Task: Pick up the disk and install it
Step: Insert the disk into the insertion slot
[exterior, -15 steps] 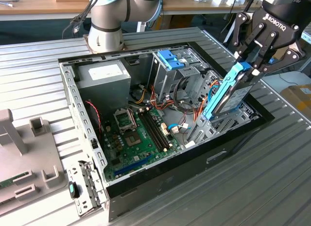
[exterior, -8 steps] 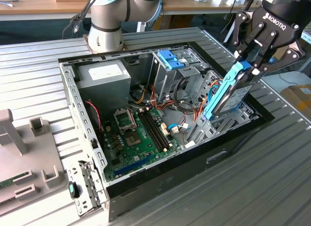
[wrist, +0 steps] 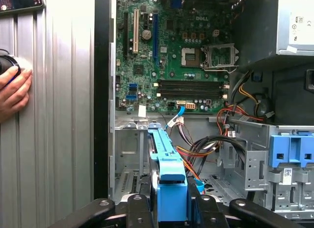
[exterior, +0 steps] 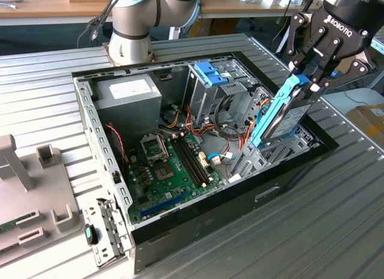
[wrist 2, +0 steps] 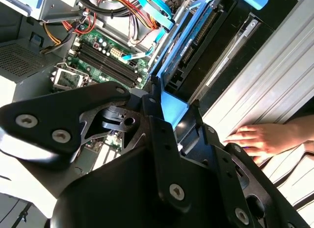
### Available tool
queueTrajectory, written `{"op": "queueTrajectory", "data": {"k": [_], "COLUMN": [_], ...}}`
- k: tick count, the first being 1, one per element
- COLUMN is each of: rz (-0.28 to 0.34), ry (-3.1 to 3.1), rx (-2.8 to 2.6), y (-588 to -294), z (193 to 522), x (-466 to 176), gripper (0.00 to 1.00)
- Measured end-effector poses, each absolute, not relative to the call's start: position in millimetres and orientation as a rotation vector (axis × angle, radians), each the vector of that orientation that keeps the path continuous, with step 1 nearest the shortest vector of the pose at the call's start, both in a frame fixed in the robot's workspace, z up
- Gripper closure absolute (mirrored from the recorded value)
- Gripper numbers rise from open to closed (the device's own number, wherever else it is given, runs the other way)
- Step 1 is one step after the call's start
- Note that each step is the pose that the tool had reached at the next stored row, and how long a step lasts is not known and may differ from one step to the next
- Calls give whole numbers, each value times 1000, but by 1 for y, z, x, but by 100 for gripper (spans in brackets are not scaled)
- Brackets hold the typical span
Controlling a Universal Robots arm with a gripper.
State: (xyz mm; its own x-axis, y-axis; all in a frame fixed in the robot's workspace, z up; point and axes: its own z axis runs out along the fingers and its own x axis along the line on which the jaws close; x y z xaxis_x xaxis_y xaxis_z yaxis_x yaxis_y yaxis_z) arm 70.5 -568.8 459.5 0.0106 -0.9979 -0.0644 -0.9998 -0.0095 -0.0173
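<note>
**Exterior view, near to far.** At 7 to 8 o'clock a grey fixture [exterior: 24,189] stands on the ribbed metal tabletop [exterior: 312,231]. The open computer case [exterior: 90,117] occupies the centre and exposes the green motherboard [exterior: 168,165].

Farther back, toward 11 o'clock, sits the power supply [exterior: 129,93], which carries a white printed label. Toward 12 o'clock is the silver drive cage [exterior: 207,96], topped by a blue latch [exterior: 211,73].

At the case's 3 o'clock side the disk [exterior: 288,120] stands steeply tilted. Its blue carrier edge faces the case interior, its lower end is down inside the case beside the side wall, and its upper end points toward 1 o'clock.

The gripper [exterior: 309,81] has its jaws closed firmly on that upper end. White lettering marks the gripper's black body.

Beyond the case, at 11 o'clock, rises the arm's base [exterior: 129,27].

**Wrist views.** In both wrist views the blue carrier is clamped between the jaws above the motherboard and cabling. A small white sticker shows on the drive cage in the first wrist view. A person's hand [wrist 2: 260,139] rests on the tabletop just outside the case wall.
</note>
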Motion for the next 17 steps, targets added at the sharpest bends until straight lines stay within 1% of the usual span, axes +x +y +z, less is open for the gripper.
{"op": "queueTrajectory", "data": {"k": [17], "rz": [53], "ry": [2169], "rx": [-2191], "y": [-569], "z": [474], "x": [70], "gripper": [63]}}
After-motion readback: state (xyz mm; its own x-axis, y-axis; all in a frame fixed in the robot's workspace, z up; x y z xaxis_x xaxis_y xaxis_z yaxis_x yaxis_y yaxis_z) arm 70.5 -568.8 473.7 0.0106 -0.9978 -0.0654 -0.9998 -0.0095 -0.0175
